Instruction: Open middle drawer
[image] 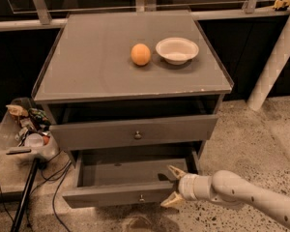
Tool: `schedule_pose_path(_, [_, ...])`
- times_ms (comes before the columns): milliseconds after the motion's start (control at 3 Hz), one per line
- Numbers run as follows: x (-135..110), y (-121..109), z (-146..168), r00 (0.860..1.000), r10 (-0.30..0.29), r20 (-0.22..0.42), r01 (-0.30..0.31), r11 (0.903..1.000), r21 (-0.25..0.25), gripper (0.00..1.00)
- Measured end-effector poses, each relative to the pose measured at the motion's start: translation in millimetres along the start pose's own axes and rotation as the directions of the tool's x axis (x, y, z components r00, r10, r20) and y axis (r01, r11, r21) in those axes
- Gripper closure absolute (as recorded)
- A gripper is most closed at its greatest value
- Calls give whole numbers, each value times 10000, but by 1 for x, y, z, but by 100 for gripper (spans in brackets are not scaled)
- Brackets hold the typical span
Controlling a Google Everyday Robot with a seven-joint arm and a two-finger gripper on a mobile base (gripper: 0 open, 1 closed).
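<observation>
Two-finger gripper (167, 186): pale cream, with tapered, pointed fingers (176, 171) set apart. It sits at the right end of the pulled-out wide grey middle drawer (106, 195) front. Directly behind the claw is a short white cylindrical wrist collar (191, 187). Further right of the claw is a smooth off-white rounded arm casing (251, 198), with small dark spots along its side.
</observation>
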State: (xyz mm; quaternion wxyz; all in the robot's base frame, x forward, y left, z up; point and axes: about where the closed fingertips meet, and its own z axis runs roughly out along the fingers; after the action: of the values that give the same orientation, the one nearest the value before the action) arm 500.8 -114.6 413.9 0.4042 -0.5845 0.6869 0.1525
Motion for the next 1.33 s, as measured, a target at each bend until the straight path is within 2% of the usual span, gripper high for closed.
schedule_pose_path(667, [0, 0, 0, 10000, -1, 2, 1, 10000, -2, 65])
schedule_pose_path(1000, [13, 19, -18, 9997, 231, -62, -230, 9996, 149, 88])
schedule_pose_path(1333, [11, 26, -22, 9997, 238, -38, -238, 9996, 147, 100])
